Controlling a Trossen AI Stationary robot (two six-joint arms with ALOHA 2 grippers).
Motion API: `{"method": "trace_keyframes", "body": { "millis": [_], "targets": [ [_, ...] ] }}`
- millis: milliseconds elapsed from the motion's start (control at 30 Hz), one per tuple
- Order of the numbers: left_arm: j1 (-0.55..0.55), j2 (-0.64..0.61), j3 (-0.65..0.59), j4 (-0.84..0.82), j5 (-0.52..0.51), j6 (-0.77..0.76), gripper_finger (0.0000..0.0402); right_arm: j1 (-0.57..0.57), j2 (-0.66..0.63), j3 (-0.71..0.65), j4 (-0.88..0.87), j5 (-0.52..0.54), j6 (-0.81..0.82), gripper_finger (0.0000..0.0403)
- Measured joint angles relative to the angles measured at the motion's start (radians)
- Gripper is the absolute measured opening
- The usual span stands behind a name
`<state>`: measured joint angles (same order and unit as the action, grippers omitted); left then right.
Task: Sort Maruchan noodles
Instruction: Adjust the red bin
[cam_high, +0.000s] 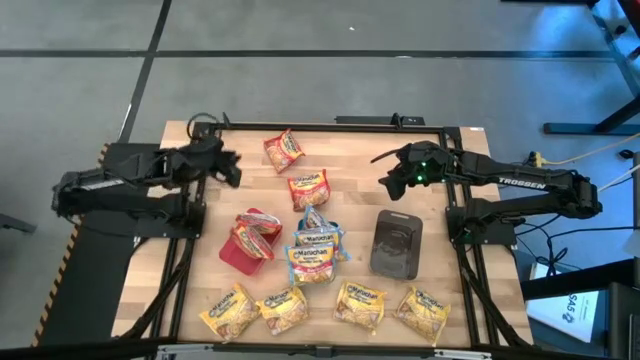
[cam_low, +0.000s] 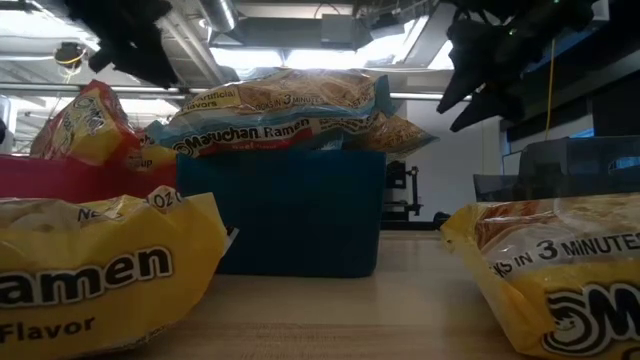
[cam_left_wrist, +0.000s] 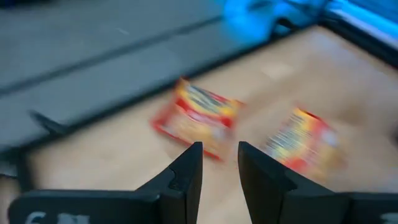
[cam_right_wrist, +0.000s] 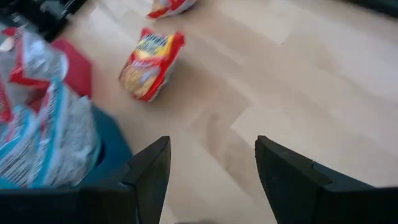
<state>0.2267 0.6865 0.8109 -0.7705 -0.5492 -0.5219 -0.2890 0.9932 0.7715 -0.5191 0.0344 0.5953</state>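
Two red packets (cam_high: 284, 150) (cam_high: 308, 188) are lying loose beyond the red tray (cam_high: 243, 252), awaiting sorting. The left gripper (cam_high: 228, 166), empty and slightly parted, is hovering nearby; the right gripper (cam_high: 389, 184) is waiting wide apart, empty.

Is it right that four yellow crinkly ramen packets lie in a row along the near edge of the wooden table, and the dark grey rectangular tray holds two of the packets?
Not quite. The dark grey rectangular tray is empty; the high view shows nothing in it. The four yellow crinkly ramen packets do lie in a row along the near edge of the wooden table.
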Motion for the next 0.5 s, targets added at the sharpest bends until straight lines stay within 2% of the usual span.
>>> {"method": "trace_keyframes", "body": {
  "millis": [67, 133, 233, 367, 500],
  "targets": [
    [0.085, 0.021, 0.000, 0.035, 0.006, 0.054, 0.0096, 0.000, 0.001, 0.000, 0.020, 0.030, 0.009, 0.0230],
    [0.165, 0.029, 0.000, 0.045, 0.046, 0.063, 0.0096, 0.000, 0.021, 0.000, 0.105, 0.015, 0.035, 0.0230],
    [0.253, 0.028, 0.000, 0.044, 0.165, 0.053, 0.0096, 0.000, 0.081, 0.001, 0.257, -0.038, 0.063, 0.0230],
    [0.308, 0.015, -0.001, 0.054, 0.275, 0.024, 0.0096, 0.000, 0.219, 0.002, 0.417, -0.105, 0.083, 0.0230],
    [0.322, 0.010, -0.001, 0.031, 0.367, 0.016, 0.0096, -0.014, 0.361, 0.015, 0.524, -0.115, 0.106, 0.0230]
  ]
}}
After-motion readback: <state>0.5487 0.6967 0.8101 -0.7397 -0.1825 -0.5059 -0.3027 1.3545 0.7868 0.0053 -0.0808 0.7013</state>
